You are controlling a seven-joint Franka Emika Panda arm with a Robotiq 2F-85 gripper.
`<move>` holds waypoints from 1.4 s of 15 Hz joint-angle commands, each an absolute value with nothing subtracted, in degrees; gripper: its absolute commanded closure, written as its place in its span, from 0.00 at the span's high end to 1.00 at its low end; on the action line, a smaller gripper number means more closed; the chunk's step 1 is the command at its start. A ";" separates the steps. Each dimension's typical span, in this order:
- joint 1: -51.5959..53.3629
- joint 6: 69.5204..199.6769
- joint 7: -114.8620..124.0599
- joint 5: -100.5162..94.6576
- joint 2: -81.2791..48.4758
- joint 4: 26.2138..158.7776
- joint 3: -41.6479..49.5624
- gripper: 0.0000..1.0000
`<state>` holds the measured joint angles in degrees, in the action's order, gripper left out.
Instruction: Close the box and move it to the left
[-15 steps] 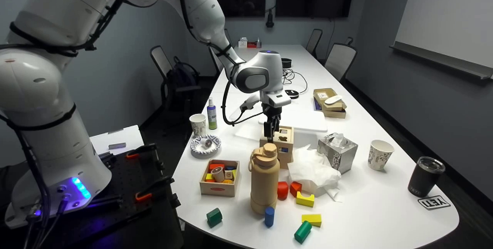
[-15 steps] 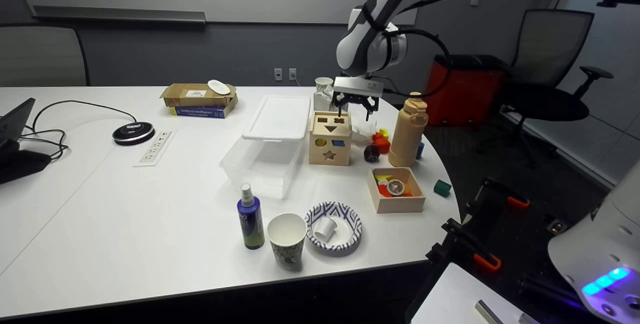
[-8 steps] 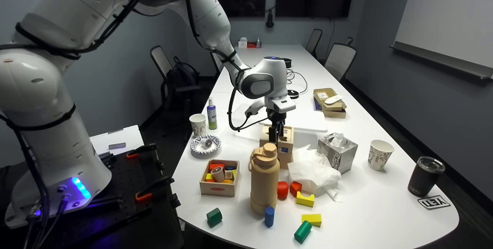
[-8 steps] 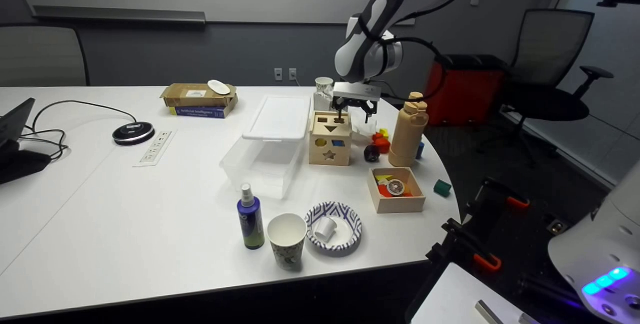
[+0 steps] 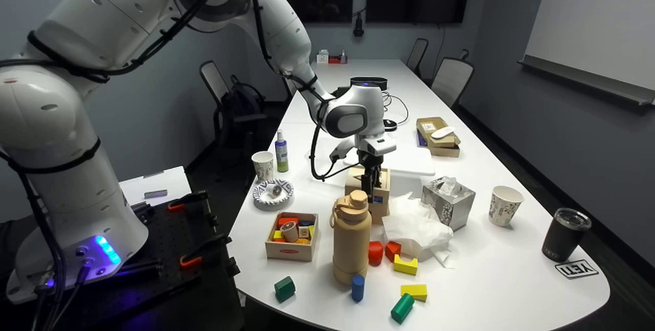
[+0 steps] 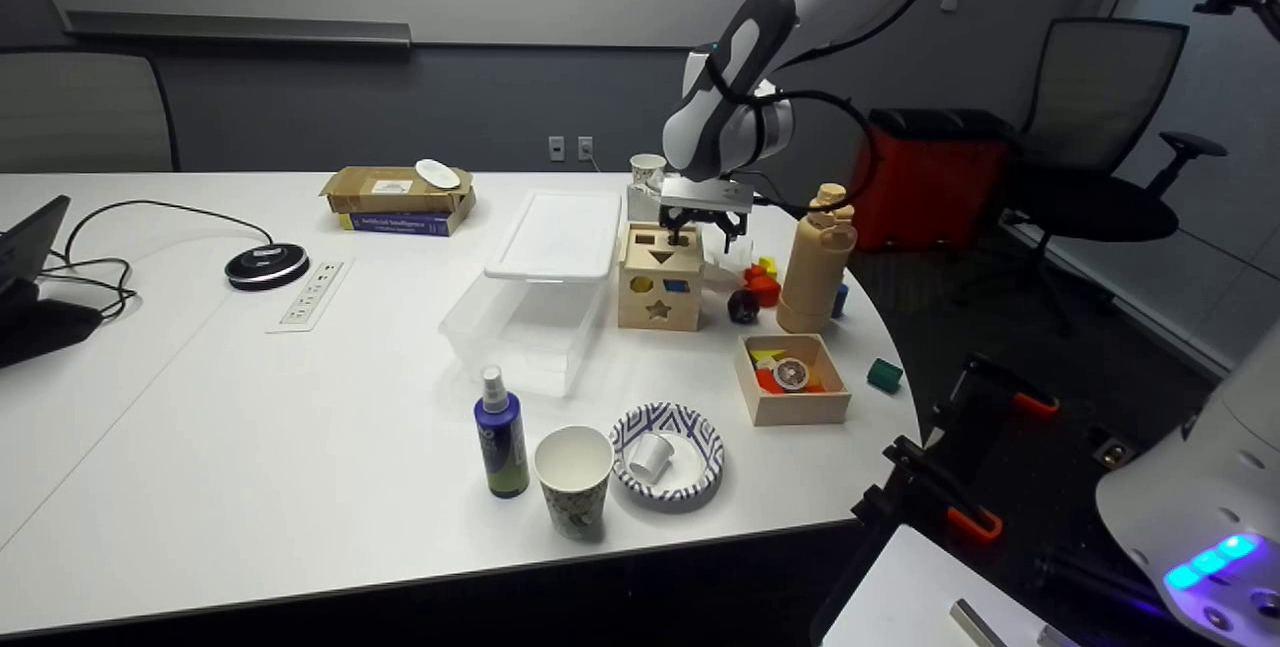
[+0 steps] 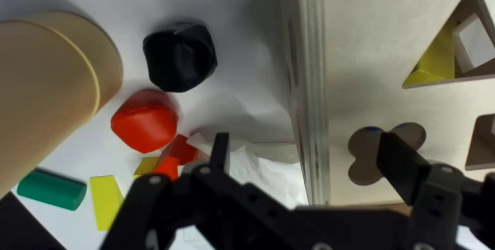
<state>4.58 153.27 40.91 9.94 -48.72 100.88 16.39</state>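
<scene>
The box (image 5: pixel 380 211) is a pale wooden cube with shaped holes. It stands upright on the table in both exterior views (image 6: pixel 659 295), partly hidden by the bottle and gripper in an exterior view. Its lid lies flat on top and looks shut. My gripper (image 6: pixel 702 241) is open and points down at the box's edge. In the wrist view the box (image 7: pixel 359 99) fills the right side. One finger is at the clover-shaped hole; whether it is inside the hole I cannot tell. The other finger is outside the box, beside its wall. Nothing is held.
A tan bottle (image 5: pixel 351 244) stands close to the box. A wooden tray (image 6: pixel 800 411) holds coloured blocks. A clear plastic bin (image 6: pixel 520 332) with a white lid is beside the box. Crumpled tissue (image 5: pixel 417 231), a tissue box (image 5: pixel 450 205) and loose blocks lie around.
The gripper has moved down and across to the box, so that one finger has come down at the lid's hole. The fingers stay open. The box has not moved.
</scene>
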 commanded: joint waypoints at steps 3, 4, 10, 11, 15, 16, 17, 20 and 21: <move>4.89 152.14 43.19 9.03 -51.21 97.67 16.99 0.49; 4.92 152.34 43.19 9.09 -51.35 97.53 16.94 0.42; 6.15 152.65 42.36 8.84 -49.03 98.94 16.33 0.02; 6.75 152.63 42.40 8.47 -48.52 99.43 16.59 0.03; 8.70 151.94 41.75 7.00 -45.39 102.39 16.93 0.00; 9.19 151.62 41.67 6.49 -44.43 103.31 17.03 0.00; 9.29 151.04 41.20 5.94 -43.74 104.13 16.69 0.01; 9.86 150.11 40.48 4.42 -41.62 107.51 16.25 0.00; 9.96 150.10 40.28 4.08 -40.88 108.62 16.11 0.00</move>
